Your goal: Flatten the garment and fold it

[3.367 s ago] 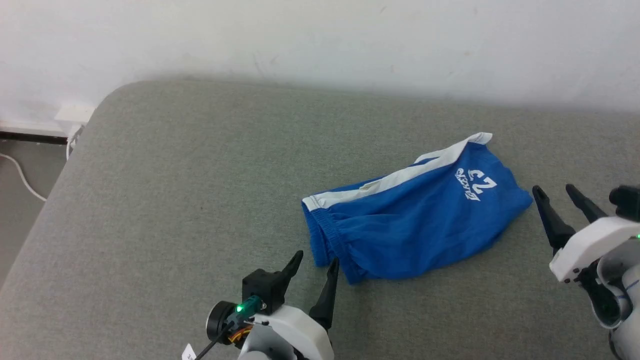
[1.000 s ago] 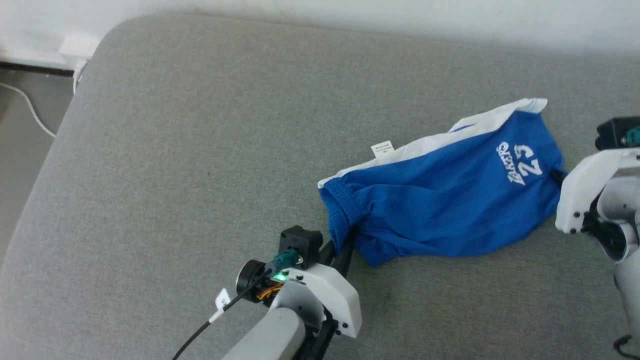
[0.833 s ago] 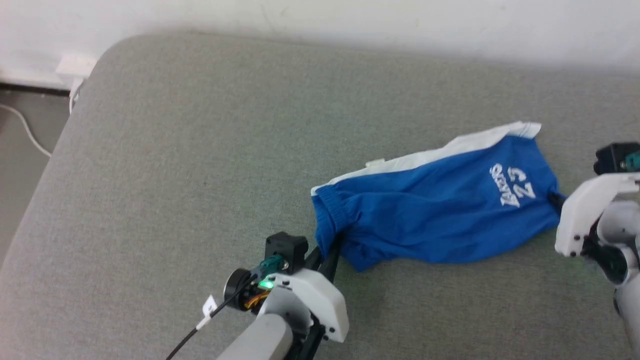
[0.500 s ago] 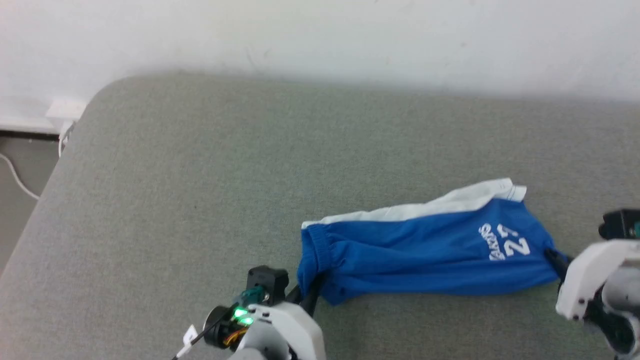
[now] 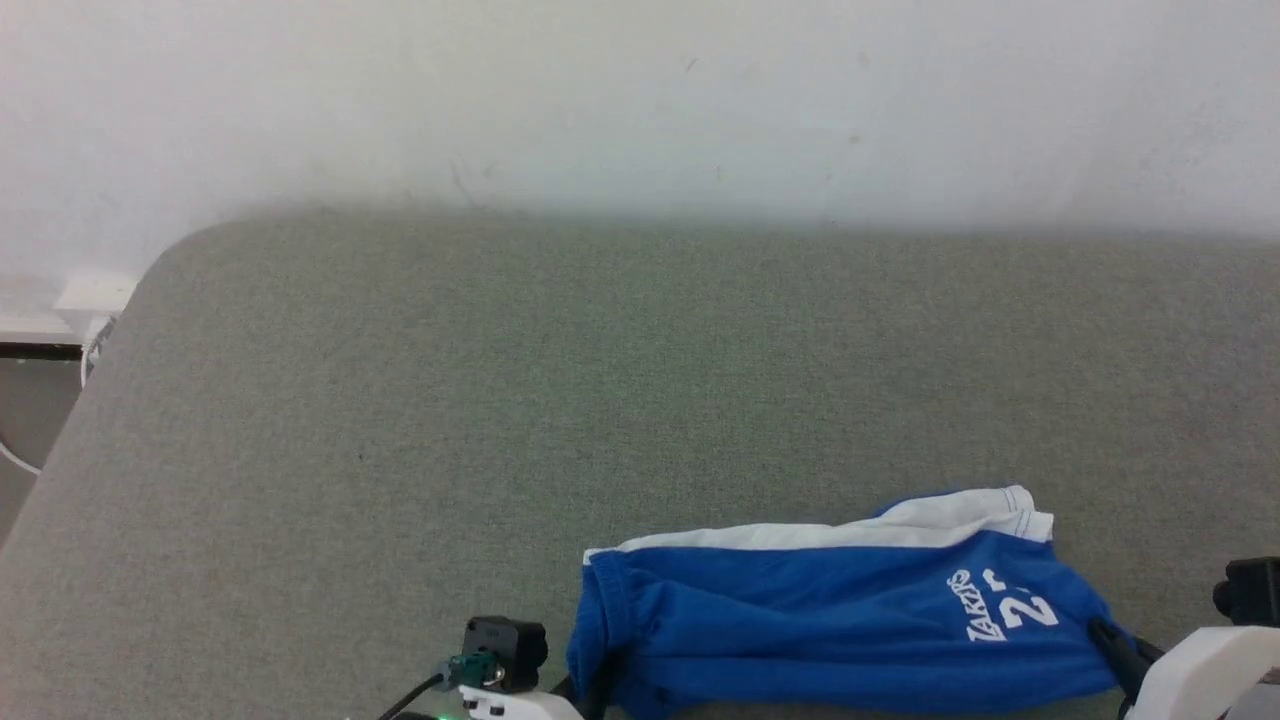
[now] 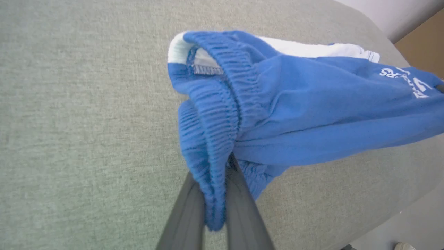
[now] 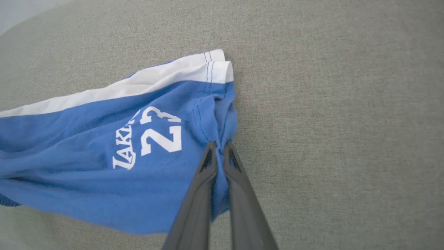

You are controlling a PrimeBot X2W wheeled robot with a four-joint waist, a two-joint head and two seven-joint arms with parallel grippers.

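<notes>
**Ana:** Grey padded surface (image 5: pixel 400 400) under a white wall (image 5: pixel 600 100). What worries you?

**Ben:** Take it from the left. The left claw (image 6: pixel 222 180) is pressed together on a fold of the elastic waistband (image 6: pixel 222 114), about the middle of the surface's front edge. That is a thick, springy bunch. If the pull gets harder, I'd expect it to squirm out from between the fingers.

**Ana:** And the garment (image 5: pixel 800 620) itself?

**Ben:** Bright blue shorts of thin cloth, stretched lengthwise along the surface's front edge, right of its middle. They look doubled, one leg over the other, with long creases running end to end. A white stripe (image 5: pixel 800 535) runs along the side farther from that edge.

**Ana:** So it isn't flat.

**Ben:** No. Set down as it is, the doubled layers would likely trap those creases. It also seems to hang partly clear of the surface, so any slack could let the lower side droop over the front edge.

**Ana:** Further right?

**Ben:** A white "Lakers 23" print (image 7: pixel 149 139), then the leg hem (image 7: pixel 229 100). The right claw (image 7: pixel 218 147) is closed on a small pinch of blue cloth at that hem, toward the surface's right end. So little fabric in the grip is my main worry. Slippery cloth under tension could slide free, and that end would drop.
</notes>
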